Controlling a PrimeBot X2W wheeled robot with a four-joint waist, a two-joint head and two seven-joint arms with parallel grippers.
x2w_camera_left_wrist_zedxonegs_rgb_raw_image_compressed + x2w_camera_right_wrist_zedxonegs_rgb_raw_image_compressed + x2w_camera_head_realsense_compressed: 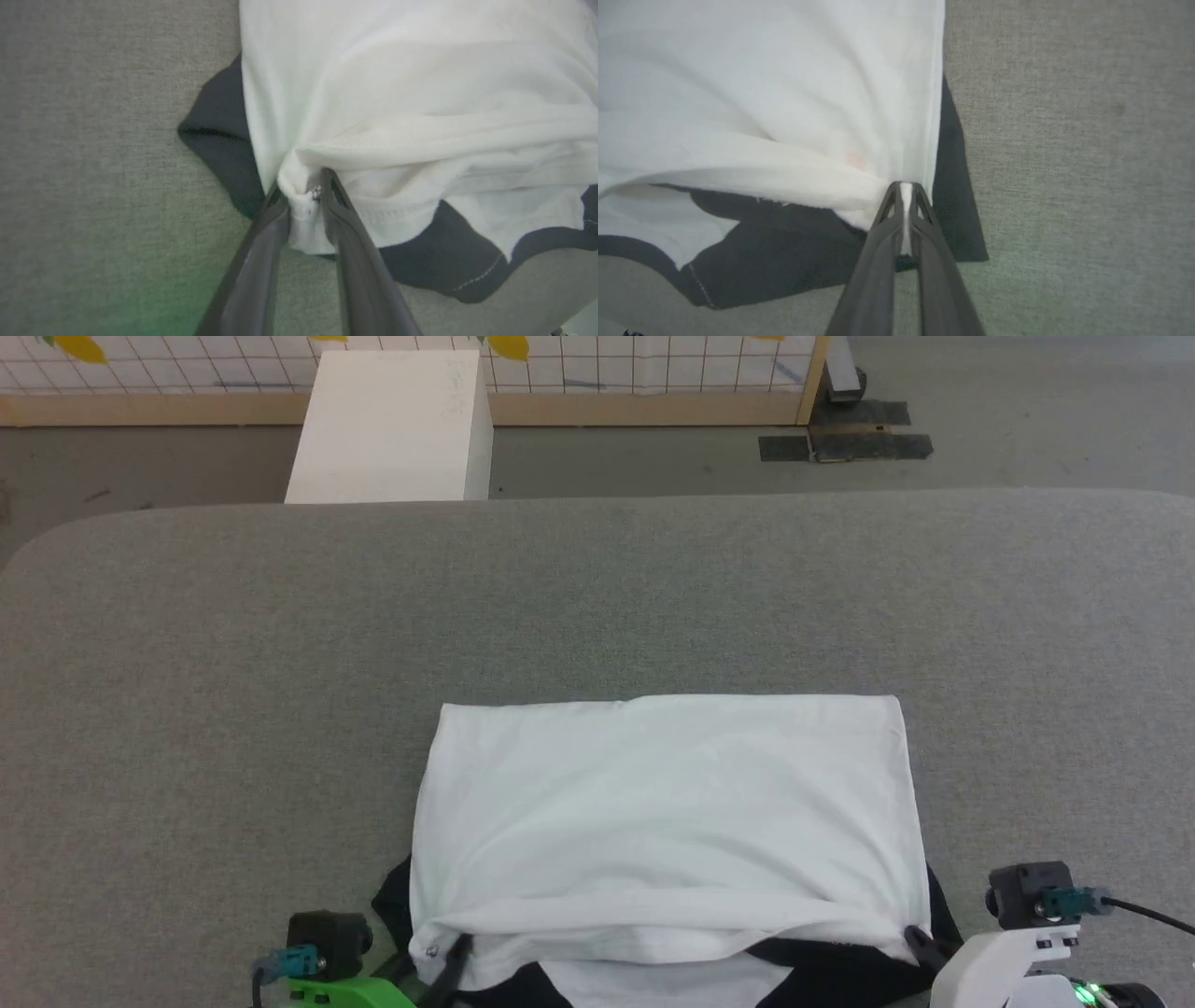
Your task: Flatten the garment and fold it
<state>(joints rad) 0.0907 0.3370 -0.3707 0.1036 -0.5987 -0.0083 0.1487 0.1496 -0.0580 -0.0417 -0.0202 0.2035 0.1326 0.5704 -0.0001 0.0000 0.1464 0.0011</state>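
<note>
The garment (663, 803) lies on the grey table, its white body folded toward me over the black sleeves and shoulders that peek out at the near edge. My left gripper (446, 954) is at the near left corner of the white fold; in the left wrist view its jaws (303, 186) stand slightly apart with the bunched white hem of the garment (420, 93) still between them. At the near right corner my right gripper (920, 943) is shut on a thin edge of the white cloth, which the right wrist view shows pinched at the gripper's tips (903, 186) where the garment (761, 93) pulls into creases.
The grey felt table (280, 663) stretches wide to the left, right and beyond the shirt. Behind its far edge stands a white box (392, 429) on the floor, with a gridded wall panel and black tape strips (845, 446) further back.
</note>
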